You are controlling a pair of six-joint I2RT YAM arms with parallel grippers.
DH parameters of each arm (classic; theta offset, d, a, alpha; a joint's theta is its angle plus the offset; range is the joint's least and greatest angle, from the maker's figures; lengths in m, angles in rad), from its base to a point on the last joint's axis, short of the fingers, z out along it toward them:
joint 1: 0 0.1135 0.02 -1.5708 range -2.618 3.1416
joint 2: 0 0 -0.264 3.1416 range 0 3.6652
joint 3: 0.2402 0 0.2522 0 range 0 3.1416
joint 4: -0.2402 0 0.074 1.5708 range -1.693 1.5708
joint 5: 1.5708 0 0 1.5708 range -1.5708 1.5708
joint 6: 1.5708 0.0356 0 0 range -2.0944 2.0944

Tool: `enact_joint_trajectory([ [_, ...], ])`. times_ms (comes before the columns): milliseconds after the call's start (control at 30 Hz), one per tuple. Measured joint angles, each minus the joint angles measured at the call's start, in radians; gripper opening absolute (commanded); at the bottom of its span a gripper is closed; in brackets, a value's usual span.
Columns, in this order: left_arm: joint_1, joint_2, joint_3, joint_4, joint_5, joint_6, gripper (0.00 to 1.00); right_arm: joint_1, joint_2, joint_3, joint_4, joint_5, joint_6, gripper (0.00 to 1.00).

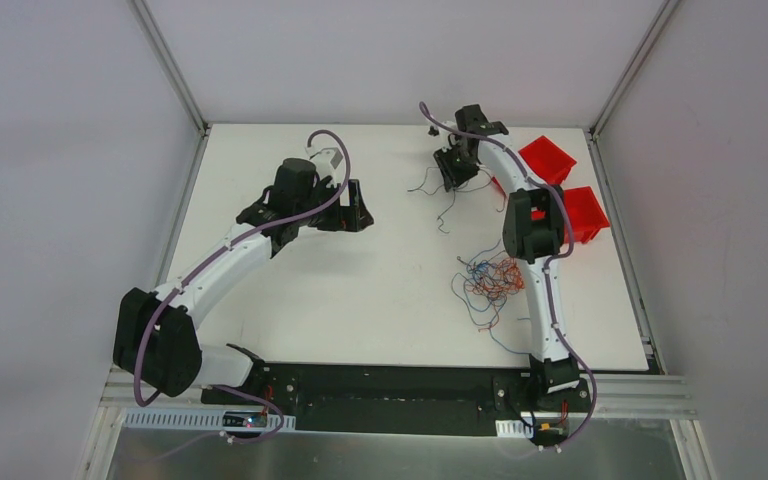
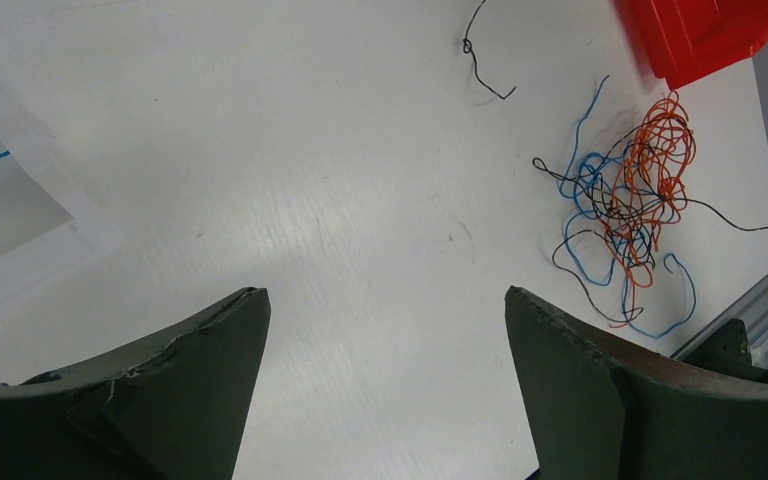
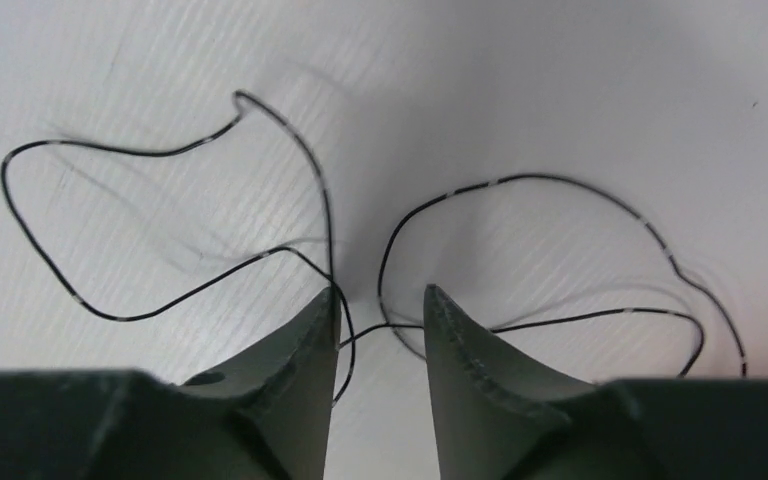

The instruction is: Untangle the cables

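A tangle of thin blue, orange, red and black cables (image 1: 490,278) lies on the white table right of centre, next to the right arm. It also shows in the left wrist view (image 2: 630,205). A few loose black cables (image 1: 440,200) lie at the far middle. My right gripper (image 1: 452,170) is low over them. In the right wrist view its jaws (image 3: 380,292) stand narrowly apart, and a black cable (image 3: 326,215) crosses the gap without being clamped. My left gripper (image 1: 352,208) is wide open and empty (image 2: 385,300) over bare table left of centre.
Three red bins (image 1: 548,158) (image 1: 585,212) stand at the far right; one shows in the left wrist view (image 2: 710,35). A single black strand (image 2: 480,60) lies apart from the tangle. White walls enclose the table.
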Motion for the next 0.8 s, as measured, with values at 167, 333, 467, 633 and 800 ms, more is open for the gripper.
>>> enact_joint_trajectory([
  [167,0.000,0.000,0.000,-0.010,0.000,0.001,0.90,0.008,-0.058,-0.104,0.015,0.021,0.026,0.16],
  [333,0.000,-0.004,0.000,-0.029,-0.001,0.009,0.90,0.042,-0.116,-0.206,0.043,0.080,0.050,0.00],
  [467,0.000,-0.024,0.000,-0.036,-0.003,0.020,0.91,0.089,-0.181,-0.319,0.082,0.076,0.091,0.00],
  [633,0.000,-0.069,-0.003,-0.042,-0.009,0.024,0.91,0.127,-0.320,-0.564,0.174,-0.085,0.195,0.00],
  [800,0.001,-0.094,-0.009,-0.049,-0.009,0.023,0.91,0.112,-0.426,-0.679,0.254,-0.322,0.352,0.00],
])
